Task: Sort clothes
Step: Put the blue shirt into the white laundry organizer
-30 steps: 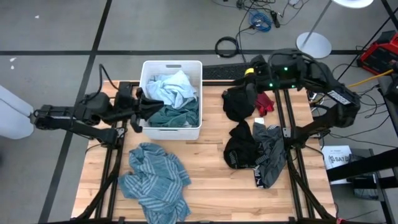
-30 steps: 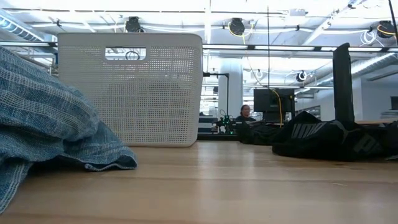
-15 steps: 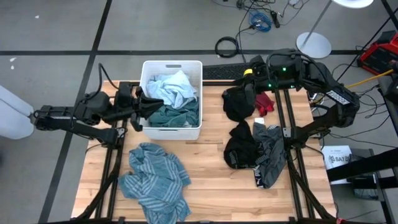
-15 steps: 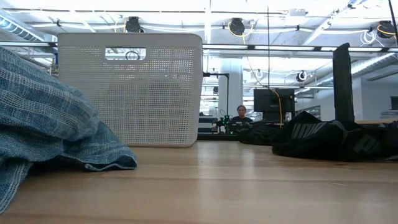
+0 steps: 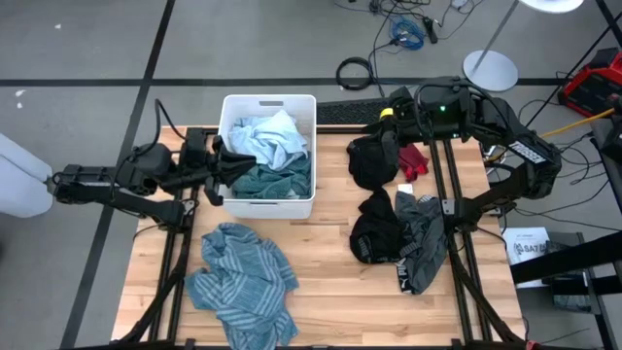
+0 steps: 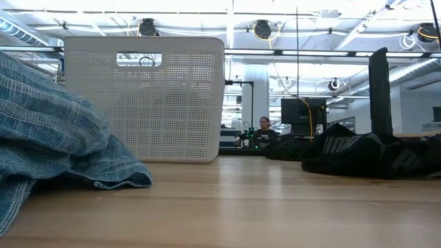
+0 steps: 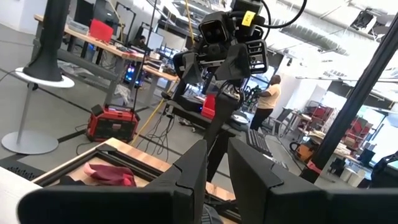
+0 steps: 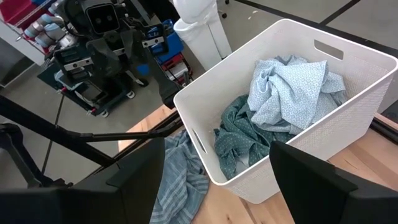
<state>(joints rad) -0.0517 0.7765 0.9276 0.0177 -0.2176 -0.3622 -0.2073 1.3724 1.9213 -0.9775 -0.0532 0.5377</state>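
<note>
Wooden table point(image 5: 330, 282) carries limp, light clothes; light blue garment point(image 5: 267, 136) just ahead of left gripper's point(image 5: 225, 167) narrowly parted jaws suits a fold pinch; right gripper point(image 5: 394, 115) spread.

Bright, even overhead light; soft shadows; blurred foreground cloth point(image 6: 48, 131) in low view.

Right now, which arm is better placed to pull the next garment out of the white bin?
Probably the left. The left gripper hovers at the white bin rim beside the light blue garment; the right gripper hangs open over the black clothes.
</note>
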